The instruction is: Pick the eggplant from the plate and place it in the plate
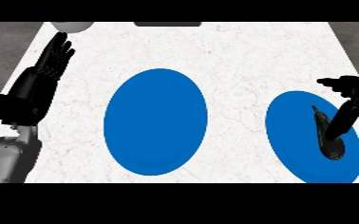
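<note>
Item: dark, slender eggplant [332,149], lying on a round blue plate [294,133] beneath our right hand [349,89], whose fingers are spread, one straight finger touching it. A second round blue plate [155,121] sits well left of that hand on the white marble worktop [245,52]. Our left hand [54,57] rests farther left, fingers straight and upward.

This looks like a kitchen. A big white counter [231,52] with thin lines like marble fills most of the picture. Two round blue plates sit on it: the middle plate [155,121] in the centre and the right plate [294,137] at the right edge. A dark eggplant [326,140], a food for cooking, lies on the right plate. At the upper left a round white thing [70,26], maybe a bowl, peeks in. Grey floor [14,38] shows past the counter's upper corners
</note>
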You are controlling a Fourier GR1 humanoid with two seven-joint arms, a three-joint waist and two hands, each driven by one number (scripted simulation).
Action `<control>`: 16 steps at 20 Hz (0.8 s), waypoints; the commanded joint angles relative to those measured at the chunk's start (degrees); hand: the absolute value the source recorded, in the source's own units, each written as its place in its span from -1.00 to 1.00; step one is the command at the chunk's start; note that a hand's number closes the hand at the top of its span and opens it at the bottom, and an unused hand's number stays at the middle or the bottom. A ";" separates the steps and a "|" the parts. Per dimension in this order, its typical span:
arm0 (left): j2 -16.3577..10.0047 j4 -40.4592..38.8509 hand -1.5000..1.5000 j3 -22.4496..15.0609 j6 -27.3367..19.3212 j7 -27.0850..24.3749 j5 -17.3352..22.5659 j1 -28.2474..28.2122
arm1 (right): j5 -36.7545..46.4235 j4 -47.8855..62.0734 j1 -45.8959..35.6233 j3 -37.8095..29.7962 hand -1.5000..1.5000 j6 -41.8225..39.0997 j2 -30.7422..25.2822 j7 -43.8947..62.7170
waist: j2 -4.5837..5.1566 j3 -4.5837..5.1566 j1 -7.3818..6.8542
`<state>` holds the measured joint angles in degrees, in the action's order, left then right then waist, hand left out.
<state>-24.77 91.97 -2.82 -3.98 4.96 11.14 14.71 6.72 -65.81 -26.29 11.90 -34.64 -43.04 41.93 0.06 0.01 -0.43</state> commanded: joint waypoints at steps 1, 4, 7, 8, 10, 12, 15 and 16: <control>0.31 2.15 0.00 0.70 1.54 2.00 -0.28 -0.26 | 3.41 2.82 -2.43 0.00 -1.00 -3.52 0.93 2.17 | -0.04 -0.01 -0.01; 3.29 -0.80 0.00 0.11 0.51 -0.29 -2.47 0.86 | 7.44 9.78 -1.94 -0.45 -1.00 -2.66 1.93 -4.05 | 0.11 -0.04 -0.11; 0.56 -0.74 0.00 4.34 4.58 0.79 -0.16 1.01 | 9.48 5.84 3.70 -1.05 -1.00 -0.49 3.36 -4.72 | -0.04 -0.02 0.29; 3.65 -0.75 0.00 2.15 1.82 -0.43 -3.76 0.05 | 10.17 7.36 2.35 -1.89 -1.00 -1.63 4.29 -4.37 | -0.03 -0.02 0.25; 4.56 0.29 0.00 1.87 1.67 1.36 -4.47 0.73 | 12.32 10.96 1.00 -2.34 -1.00 -2.08 5.02 -7.30 | -0.01 -0.03 0.13; 2.98 4.34 0.00 3.08 2.77 4.01 -3.41 -0.67 | 12.10 10.81 3.64 -2.81 -1.00 -2.65 4.50 -8.87 | -0.08 -0.03 0.17; 6.63 2.56 0.00 0.91 0.97 3.93 -6.11 0.05 | 14.22 14.94 1.13 -2.77 -1.00 -2.58 7.95 -9.39 | -0.01 -0.03 0.09; 4.36 0.82 0.00 4.30 3.83 1.44 -4.66 0.51 | 14.37 10.39 5.68 -3.10 -1.00 -2.55 6.85 -9.16 | -0.08 -0.01 0.45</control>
<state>-20.20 93.34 -0.44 -1.92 7.36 6.69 15.22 19.57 -54.49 -23.45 9.42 -36.63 -37.40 33.49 0.03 -0.01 -0.21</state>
